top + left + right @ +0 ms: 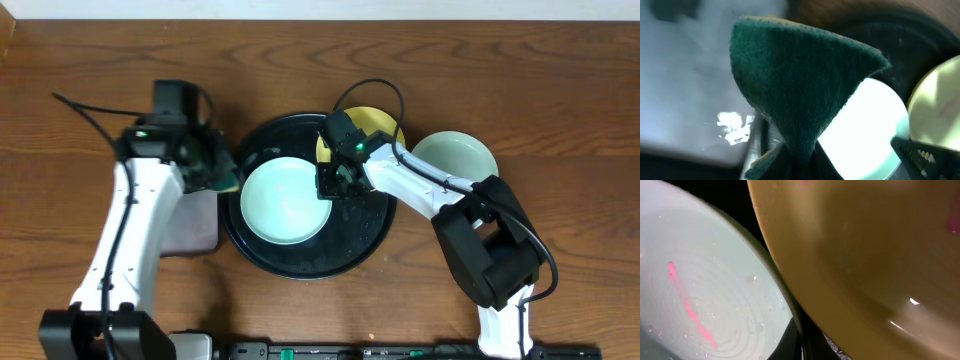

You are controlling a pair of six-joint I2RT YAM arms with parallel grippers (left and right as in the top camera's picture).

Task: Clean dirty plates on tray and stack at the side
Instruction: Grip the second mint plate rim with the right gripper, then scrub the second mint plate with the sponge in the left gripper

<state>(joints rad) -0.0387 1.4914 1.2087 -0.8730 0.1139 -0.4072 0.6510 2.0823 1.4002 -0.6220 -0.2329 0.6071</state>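
Right gripper (335, 185) pinches the light, stiff, likely slippery centre mint plate by its rim; left gripper (218, 165) clamps the sponge (800, 85).

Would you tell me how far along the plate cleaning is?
The right mint plate sits off the tray, apparently done. The right gripper holds the centre mint plate; the left gripper holds the sponge. The centre mint plate shows a pink streak; nothing is stacked.

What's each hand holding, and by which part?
Left hand pinches the green sponge by its lower end. Right hand seems to grip the centre mint plate at its rim.
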